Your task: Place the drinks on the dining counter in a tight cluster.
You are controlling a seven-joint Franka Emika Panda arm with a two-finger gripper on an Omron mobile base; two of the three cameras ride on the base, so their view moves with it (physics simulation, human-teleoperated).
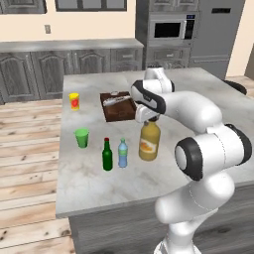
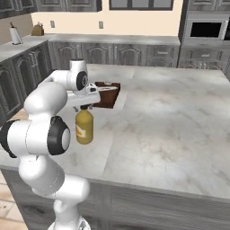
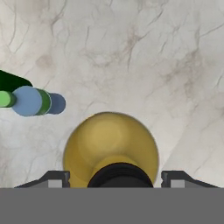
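Now the hand (image 3: pixel 115 178) sits directly above the black cap of the larger amber-orange juice jug (image 1: pixel 149 141), its 2 finger tips (image 3: pixel 49 179) standing apart on either side of the neck with a gap showing at each; in my judgement nothing is gripped at this instant. The jug stands upright on the pale grey marble worktop (image 1: pixel 208 94), toward its left half and nearer the front edge than the back.

To do this step well, I would keep the hand centred on the cap, so that neither finger nudges the neck and tips the jug. The jug looks a little apart from its neighbours, so a small sideways shift toward them would tighten the group.

Counted left to right in the left base view: 1 yellow cup with a red mark (image 1: pixel 74 101) near the left edge, 1 green cup (image 1: pixel 82 137) below it, 1 slim dark green glass bottle with a red cap (image 1: pixel 107 155), 1 small clear-blue water bottle (image 1: pixel 122 154) just beside it, then the 1 jug. Behind them lies 1 dark brown wooden tray (image 1: pixel 118 107). That makes 3 drinks and 2 cups.
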